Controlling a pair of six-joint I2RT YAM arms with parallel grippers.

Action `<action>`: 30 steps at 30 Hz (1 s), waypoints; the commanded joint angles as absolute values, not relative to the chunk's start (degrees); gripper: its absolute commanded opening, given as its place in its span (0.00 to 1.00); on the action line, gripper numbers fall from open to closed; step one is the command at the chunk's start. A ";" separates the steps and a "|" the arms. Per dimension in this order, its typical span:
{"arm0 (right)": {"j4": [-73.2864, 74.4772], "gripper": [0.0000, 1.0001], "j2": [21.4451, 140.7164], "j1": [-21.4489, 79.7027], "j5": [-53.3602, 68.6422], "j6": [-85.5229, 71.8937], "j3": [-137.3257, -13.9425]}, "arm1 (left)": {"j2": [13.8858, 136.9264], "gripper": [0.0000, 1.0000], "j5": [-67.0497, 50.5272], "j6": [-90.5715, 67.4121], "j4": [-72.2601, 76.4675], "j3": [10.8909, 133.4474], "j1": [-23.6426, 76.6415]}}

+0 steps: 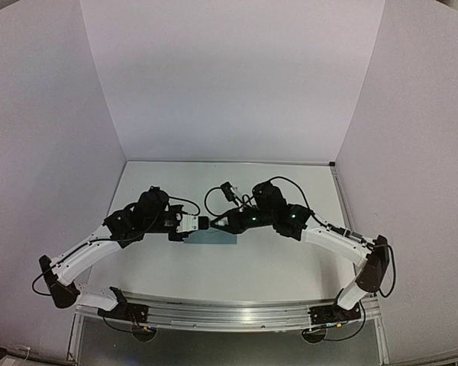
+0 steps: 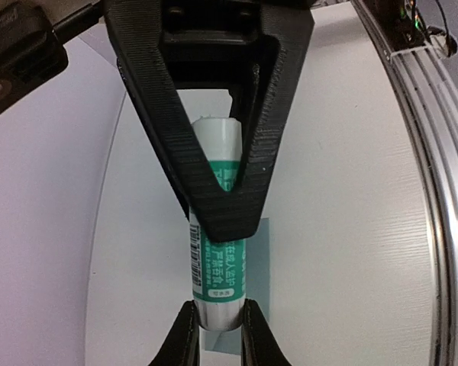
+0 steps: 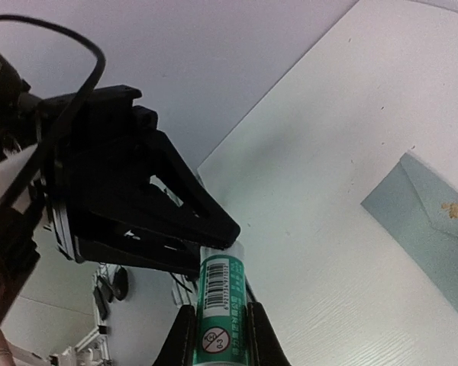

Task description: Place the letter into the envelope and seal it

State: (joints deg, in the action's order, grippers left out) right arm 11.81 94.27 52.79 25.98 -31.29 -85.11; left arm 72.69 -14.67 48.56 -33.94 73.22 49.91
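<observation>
A green and white glue stick (image 2: 214, 267) hangs level between my two grippers, above the table. My left gripper (image 2: 220, 332) is shut on its pale end. My right gripper (image 3: 220, 335) is shut on the green body (image 3: 221, 305), facing the left gripper (image 3: 175, 229) tip to tip. From above, both grippers meet at mid-table (image 1: 208, 223). The teal envelope (image 1: 214, 238) lies flat just under them, its strip showing beneath the stick (image 2: 261, 259). In the right wrist view the envelope (image 3: 427, 229) has its flap down, with a small tan spot on it. The letter is out of view.
White walls enclose the table on the left, back and right. An aluminium rail (image 1: 229, 313) with both arm bases runs along the near edge and also shows in the left wrist view (image 2: 435, 152). Black cables (image 1: 214, 200) loop behind the right wrist.
</observation>
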 commanded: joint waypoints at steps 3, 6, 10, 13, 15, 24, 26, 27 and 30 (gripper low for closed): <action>9.23 0.00 89.03 57.54 27.44 2.60 -81.18 | 79.87 0.00 -33.21 36.21 -48.50 86.17 48.10; 9.34 0.00 88.41 58.33 27.44 13.33 -80.14 | 81.73 0.00 -37.12 33.20 -50.99 88.57 47.34; 10.41 0.00 88.46 58.75 27.95 21.80 -80.12 | 82.95 0.00 -39.90 30.47 -51.81 90.29 46.85; 11.97 0.00 88.68 58.93 27.89 27.25 -80.50 | 83.89 0.00 -42.56 28.22 -52.75 91.40 46.29; 13.04 0.00 88.68 59.19 27.08 31.16 -80.51 | 84.76 0.00 -45.00 26.56 -53.61 92.31 45.74; 17.85 0.00 88.00 61.22 17.58 47.48 -81.58 | 86.37 0.00 -52.31 23.47 -54.11 92.95 44.33; 17.93 0.00 87.37 61.40 15.67 49.10 -81.31 | 86.56 0.00 -53.18 23.54 -54.32 93.05 44.02; 17.89 0.00 86.91 61.50 14.77 49.77 -80.94 | 86.52 0.00 -53.35 23.65 -54.50 93.07 43.86; 17.75 0.00 85.63 61.53 12.82 49.73 -80.00 | 85.71 0.04 -52.49 24.54 -54.60 92.44 43.28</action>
State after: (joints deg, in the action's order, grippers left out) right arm 18.03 87.69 60.04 16.65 45.12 -80.42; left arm 86.50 -48.22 26.36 -60.71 88.92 43.80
